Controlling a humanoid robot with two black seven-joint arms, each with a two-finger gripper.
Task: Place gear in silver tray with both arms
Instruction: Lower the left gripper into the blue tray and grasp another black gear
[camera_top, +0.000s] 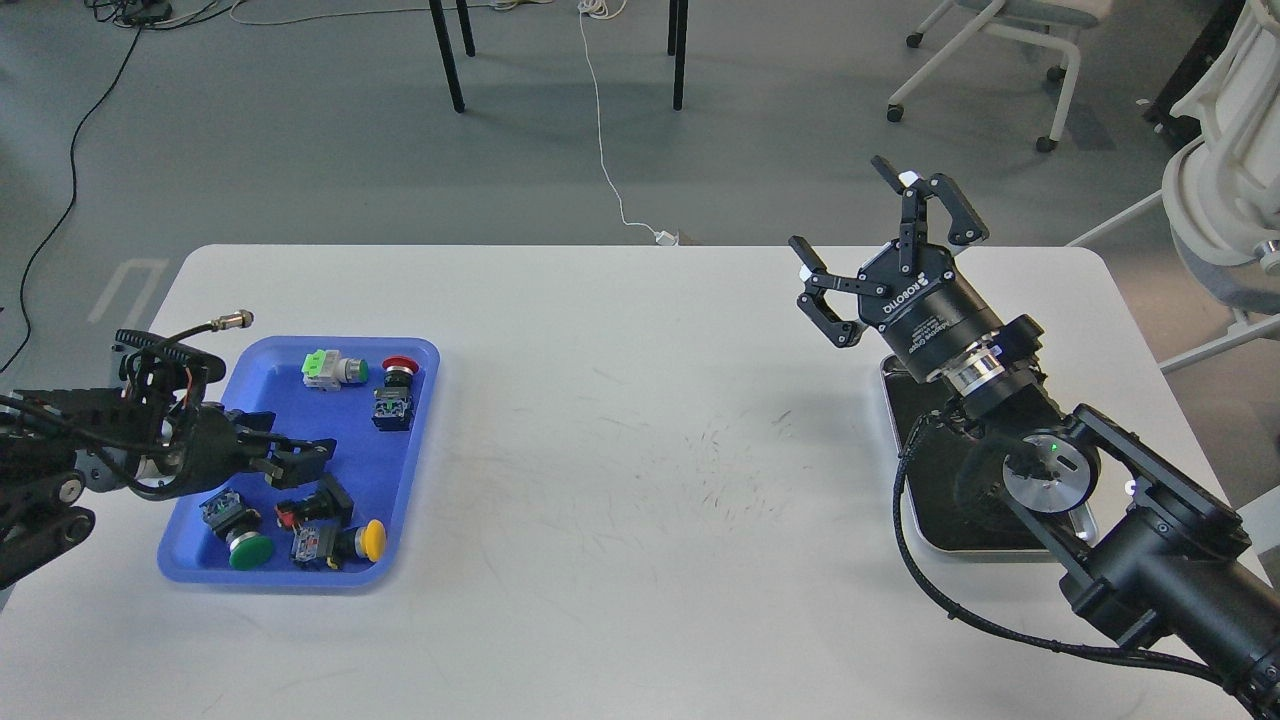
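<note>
The silver tray (897, 455) lies at the right of the white table, mostly covered by my right arm. My right gripper (856, 224) is open and empty, raised above the table's far edge, beyond the tray's far left corner, fingers pointing up and away. My left gripper (298, 458) is low inside the blue tray (405, 470), among the parts. The small black gear is hidden beneath its fingers. The fingers are dark and seen side-on, so I cannot tell whether they are closed on it.
The blue tray holds several push-button switches: a green one (249, 549), a yellow one (373, 539), a red one (401, 367) and a green-and-white one (331, 368). Chair and table legs stand on the floor behind the table.
</note>
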